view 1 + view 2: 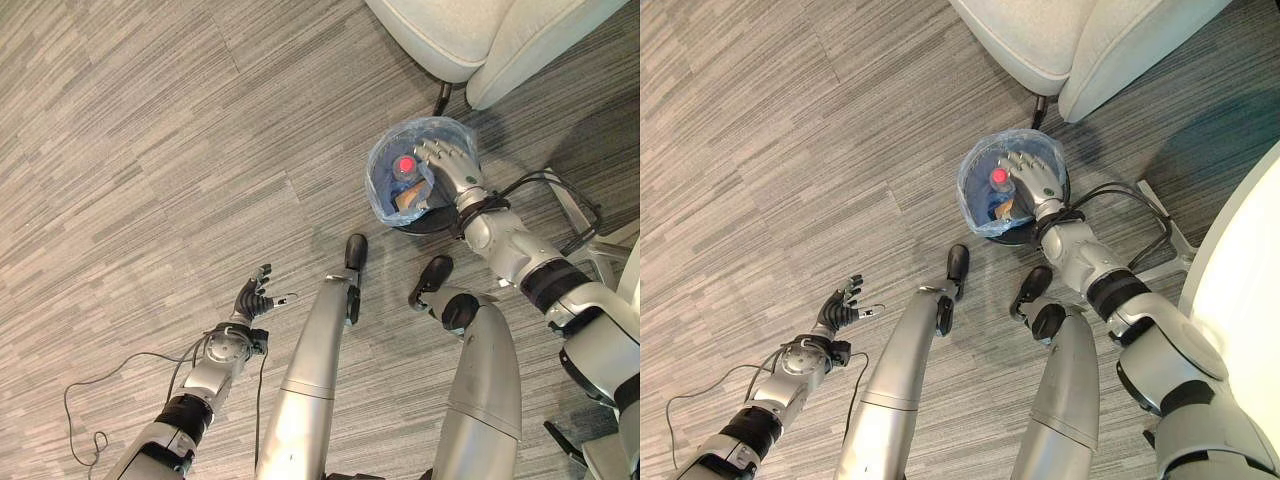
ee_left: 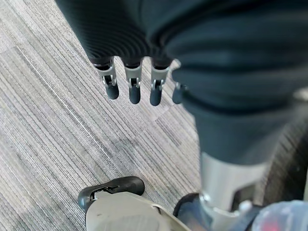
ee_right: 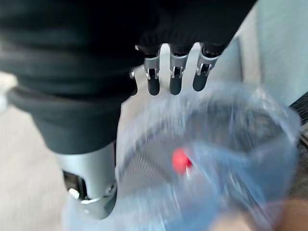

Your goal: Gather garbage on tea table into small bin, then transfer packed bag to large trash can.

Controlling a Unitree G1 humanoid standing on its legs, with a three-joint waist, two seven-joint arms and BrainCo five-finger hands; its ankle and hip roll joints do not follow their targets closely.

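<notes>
A small black bin (image 1: 432, 222) lined with a blue plastic bag (image 1: 381, 165) stands on the carpet in front of me. Inside lie a bottle with a red cap (image 1: 405, 165) and an orange wrapper (image 1: 409, 197). My right hand (image 1: 447, 160) moves over the bag's right side, fingers (image 3: 174, 78) straight and open, holding nothing that I can see. The red cap (image 3: 180, 160) and the bag (image 3: 250, 144) also show in the right wrist view, below the fingers. My left hand (image 1: 252, 300) hangs open low over bare carpet at the lower left, fingers (image 2: 134, 87) spread.
A light grey armchair (image 1: 470, 35) on a dark leg (image 1: 441, 98) stands just beyond the bin. A metal frame (image 1: 575, 205) lies on the floor to the right. A white rounded surface (image 1: 1240, 270) fills the right edge. Grey carpet (image 1: 150, 150) stretches to the left.
</notes>
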